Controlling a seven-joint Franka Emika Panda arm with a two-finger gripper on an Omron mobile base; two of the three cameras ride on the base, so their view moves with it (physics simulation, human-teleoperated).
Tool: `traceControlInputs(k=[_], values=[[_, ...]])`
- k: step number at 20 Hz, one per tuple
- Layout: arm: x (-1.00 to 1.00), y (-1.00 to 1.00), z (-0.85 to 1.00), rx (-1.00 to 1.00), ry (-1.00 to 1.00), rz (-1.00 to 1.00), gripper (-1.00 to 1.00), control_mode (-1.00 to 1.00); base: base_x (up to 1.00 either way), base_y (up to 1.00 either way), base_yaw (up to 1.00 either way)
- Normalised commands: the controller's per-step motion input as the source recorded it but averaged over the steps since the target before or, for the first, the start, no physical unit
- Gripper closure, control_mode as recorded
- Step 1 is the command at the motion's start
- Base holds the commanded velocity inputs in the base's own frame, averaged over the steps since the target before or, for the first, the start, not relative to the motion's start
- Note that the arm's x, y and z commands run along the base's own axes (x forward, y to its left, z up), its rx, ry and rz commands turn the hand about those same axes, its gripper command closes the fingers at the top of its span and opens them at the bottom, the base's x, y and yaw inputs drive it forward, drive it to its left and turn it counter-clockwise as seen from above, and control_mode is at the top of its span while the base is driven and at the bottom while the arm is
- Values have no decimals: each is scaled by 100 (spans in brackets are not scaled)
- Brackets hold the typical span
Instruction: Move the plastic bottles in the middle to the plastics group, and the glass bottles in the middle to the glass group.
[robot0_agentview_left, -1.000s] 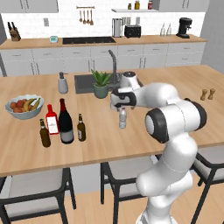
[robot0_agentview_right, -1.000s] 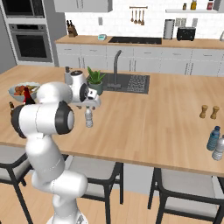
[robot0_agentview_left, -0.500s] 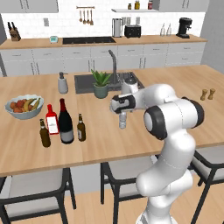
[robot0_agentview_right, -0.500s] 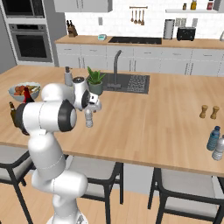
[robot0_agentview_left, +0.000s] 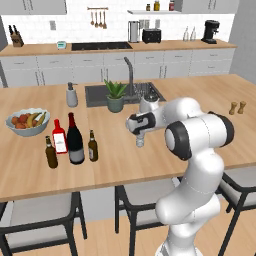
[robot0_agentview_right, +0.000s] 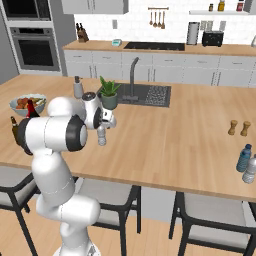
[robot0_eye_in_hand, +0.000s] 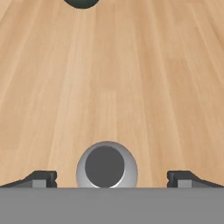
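Hand view: clear water bottle (robot0_eye_in_hand: 106, 165) seen from above, centred between the gripper (robot0_eye_in_hand: 112, 177) fingertips, which stand spread wide, both apart from it. Left base view: bottle (robot0_agentview_left: 140, 141) upright on the wooden counter (robot0_agentview_left: 115, 160) mid-island, directly under the gripper (robot0_agentview_left: 138, 131), well right of the wine bottle (robot0_agentview_left: 75, 140).

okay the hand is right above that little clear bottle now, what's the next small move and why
Probably lower the gripper straight down, then close. In the hand view the small clear plastic water bottle sits centred between the two dark fingertips, which stand wide apart either side of its cap. The bottle stands upright on the wooden counter, seemingly not gripped yet.
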Motion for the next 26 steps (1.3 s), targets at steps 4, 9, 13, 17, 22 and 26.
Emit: traceControlInputs(k=[4, 9, 13, 17, 22, 26], values=[[12, 0, 0, 0, -2, 0, -100, -100, 0, 0, 0], [15, 0, -5, 0, 0, 0, -100, -100, 0, 0, 0], [4, 0, -2, 0, 0, 0, -100, -100, 0, 0, 0], [0, 0, 0, 0, 0, 0, 100, -100, 0, 0, 0], [-1, 0, 0, 0, 0, 0, 100, -100, 0, 0, 0], [-17, 0, 21, 0, 2, 0, 100, -100, 0, 0, 0]])
